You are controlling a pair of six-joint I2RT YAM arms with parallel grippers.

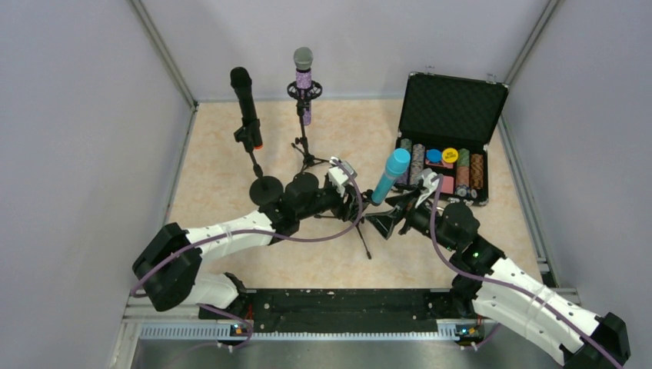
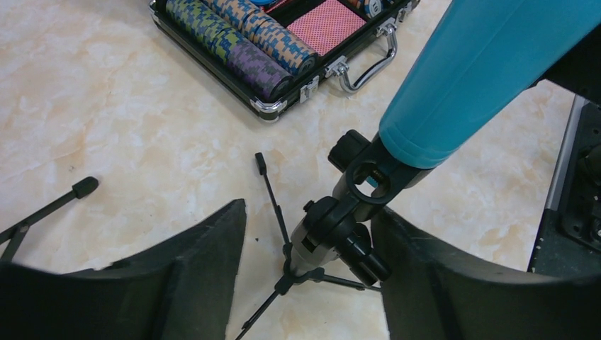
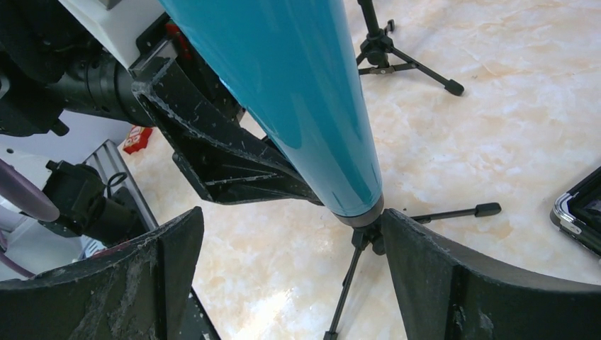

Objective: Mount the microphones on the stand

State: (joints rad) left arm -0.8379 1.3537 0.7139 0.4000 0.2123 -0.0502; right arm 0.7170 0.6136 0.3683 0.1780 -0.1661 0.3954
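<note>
Cyan mic sat tilted in the clip of the near stand, head up, leaning toward the case. My L gripper straddled the clip joint, jaws partway apart w/ a gap on one side. Prob. placed to steady the stand, not clamped. My R gripper was wide, jaws either side of the mic's tail w/ clear space, so the clip carried it, not me. Black mic & purple mic stood clipped on their own stands at the back. Case lay near on the R. Tripod legs sprawled under both wrists, so I judged any pull-back needed care.
</note>
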